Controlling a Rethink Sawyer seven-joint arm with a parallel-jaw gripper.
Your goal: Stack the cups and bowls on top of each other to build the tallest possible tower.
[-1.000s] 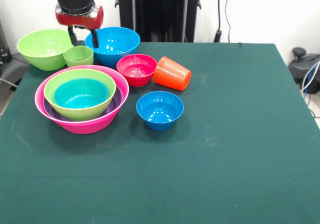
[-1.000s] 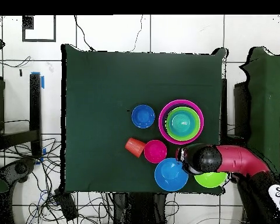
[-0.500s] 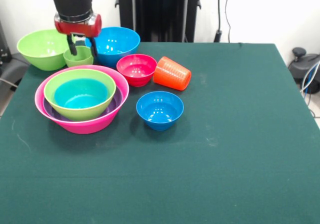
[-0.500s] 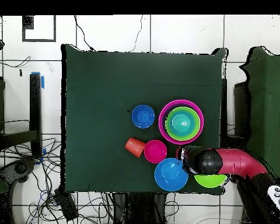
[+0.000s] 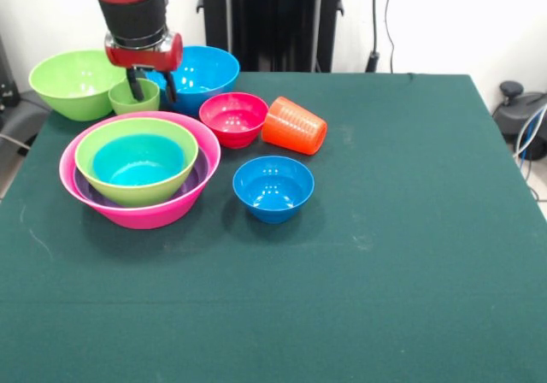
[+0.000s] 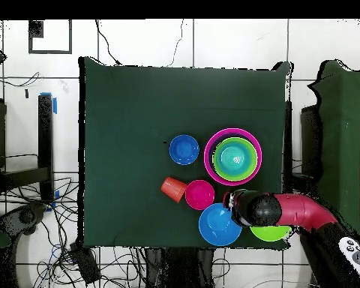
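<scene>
My gripper (image 5: 152,86) hangs open over the short lime-green cup (image 5: 128,98). One finger dips inside the cup and the other is outside its right wall, next to the large blue bowl (image 5: 201,73). A pink bowl (image 5: 145,216) holds a purple bowl (image 5: 198,171), a lime-green bowl (image 5: 137,197) and a teal bowl (image 5: 137,162). The small red bowl (image 5: 233,116) and the orange cup (image 5: 294,126) on its side touch, and the small blue bowl (image 5: 273,186) is apart on the cloth. Another lime-green bowl (image 5: 73,79) is at the back left. In the overhead view the arm (image 6: 288,211) hides the green cup.
The green cloth (image 5: 410,255) covers the table, with its edge close behind the back-row bowls. Cables and a black stand (image 5: 273,20) lie beyond the far edge. In the overhead view the nested stack (image 6: 232,157) is close to the table's right edge.
The gripper has shifted right in the front view and dropped lower, from above the green cup's left side to astride its right wall. The bowls and cups have stayed in place.
</scene>
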